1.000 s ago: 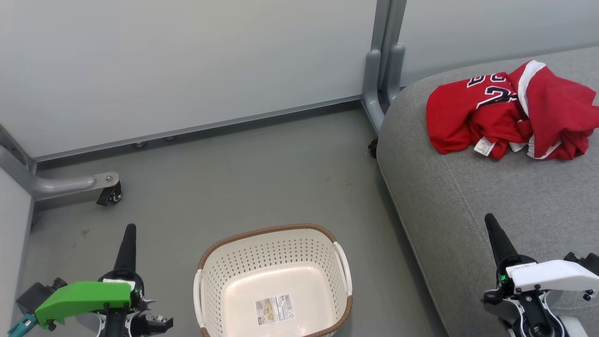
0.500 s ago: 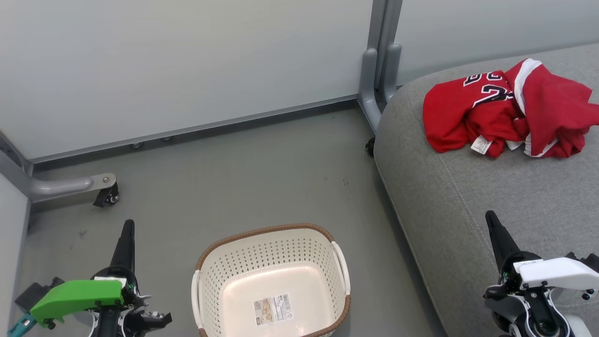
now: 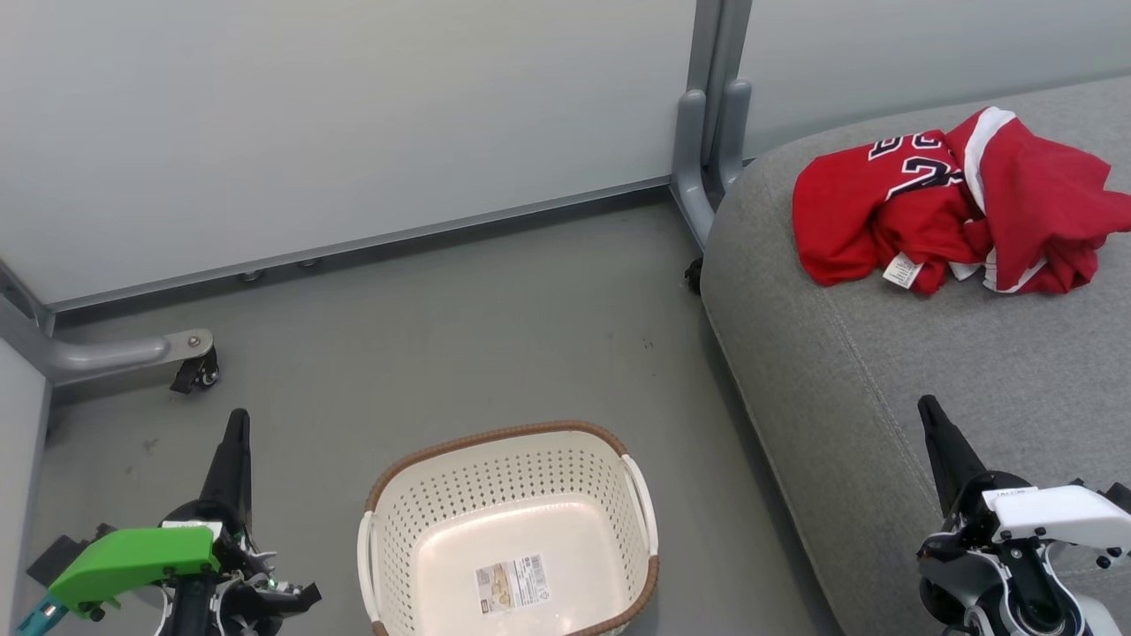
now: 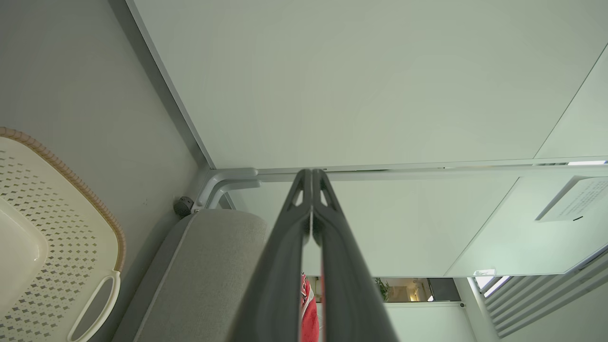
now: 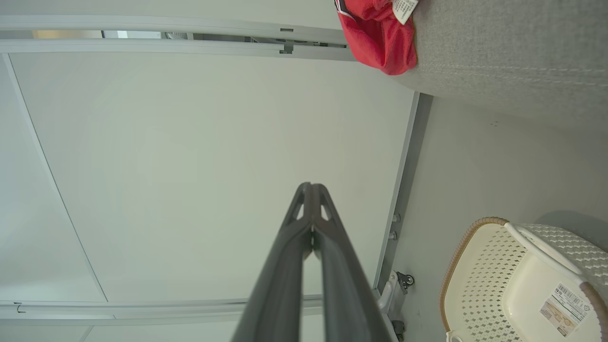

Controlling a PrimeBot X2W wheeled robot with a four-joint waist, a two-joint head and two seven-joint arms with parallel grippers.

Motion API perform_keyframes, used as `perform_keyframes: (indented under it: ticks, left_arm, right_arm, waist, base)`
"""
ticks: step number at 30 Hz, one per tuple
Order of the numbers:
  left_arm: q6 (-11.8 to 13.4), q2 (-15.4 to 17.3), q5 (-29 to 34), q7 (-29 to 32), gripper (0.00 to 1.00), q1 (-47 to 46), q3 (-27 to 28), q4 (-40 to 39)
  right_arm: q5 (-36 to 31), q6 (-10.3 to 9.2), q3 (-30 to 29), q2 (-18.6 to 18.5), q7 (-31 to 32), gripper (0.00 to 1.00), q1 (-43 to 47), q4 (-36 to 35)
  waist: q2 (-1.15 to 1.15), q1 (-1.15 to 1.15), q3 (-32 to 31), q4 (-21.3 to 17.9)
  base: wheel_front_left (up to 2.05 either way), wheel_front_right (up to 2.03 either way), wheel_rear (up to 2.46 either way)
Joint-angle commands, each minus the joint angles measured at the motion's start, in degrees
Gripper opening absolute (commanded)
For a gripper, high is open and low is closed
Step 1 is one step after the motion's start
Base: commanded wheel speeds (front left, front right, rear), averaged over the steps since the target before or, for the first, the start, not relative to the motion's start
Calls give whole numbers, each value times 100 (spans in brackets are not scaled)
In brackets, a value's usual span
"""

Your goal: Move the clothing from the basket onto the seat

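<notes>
Sticker (image 3: 511,586) inside basket (image 3: 495,477); white tag (image 3: 899,270) on red clothing (image 3: 848,212).

The basket (image 3: 495,468) was cut off at its near rim by the head view's lower edge. Its label (image 3: 512,583) was too small to read. The clothing (image 3: 954,203) ran past that view's right edge. In the left wrist view, the left gripper (image 4: 312,173) hid most of it.

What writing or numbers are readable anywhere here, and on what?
"2", seemingly: numeral on the red jersey, remaining digits folded away.
White tag on it: too small to read.
Sticker in the basket: too small to read.
Paper notice, left wrist view: blurred, unreadable.
</notes>
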Motion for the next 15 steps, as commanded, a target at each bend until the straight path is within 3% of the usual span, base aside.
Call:
perform_keyframes:
  ticks: [1,15]
  left_arm:
    - [-31,33,-128,19,0,-93,32,-16]
    - [-31,33,-131,34,0,-81,31,-15]
  right_arm:
    - [115,0,-30,-26,35,0,-74,18]
    - [102,0,-48,-9,58,0,-70,21]
  waist:
    - [0,0,1,-5]
    - [0,0,2,-9]
  base:
    - [0,0,0]
    - [0,0,0]
